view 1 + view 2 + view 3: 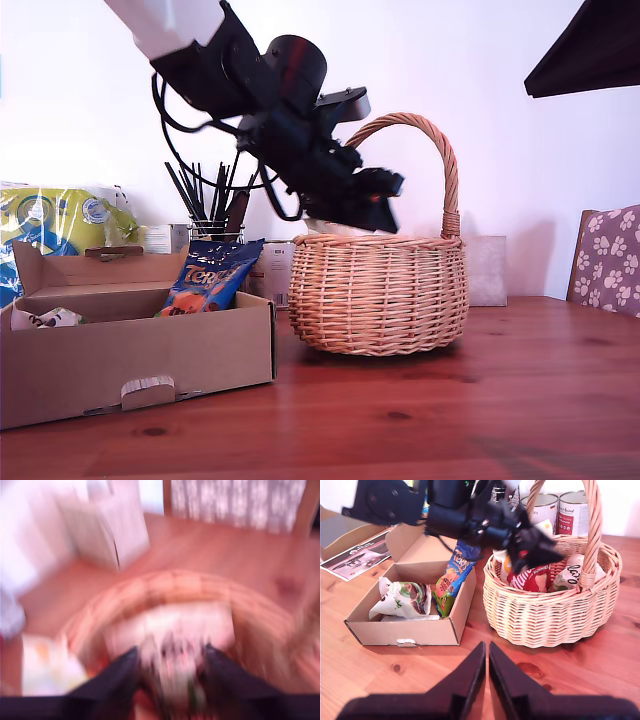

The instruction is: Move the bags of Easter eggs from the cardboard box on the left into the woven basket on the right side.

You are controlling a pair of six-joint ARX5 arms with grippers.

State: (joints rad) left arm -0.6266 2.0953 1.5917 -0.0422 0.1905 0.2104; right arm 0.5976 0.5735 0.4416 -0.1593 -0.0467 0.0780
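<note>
Bags of Easter eggs (537,577) fill woven basket (380,290) (two remain boxed).

The scene is seen side-on from low near the tabletop in the exterior view, with the box (140,350) at its left and the basket (380,295) centre. The basket (165,605) is looked down into from close above, blurred, in the first wrist view. Box (407,630) and basket (555,615) are both taken in from higher and farther back in the second wrist view.
</note>
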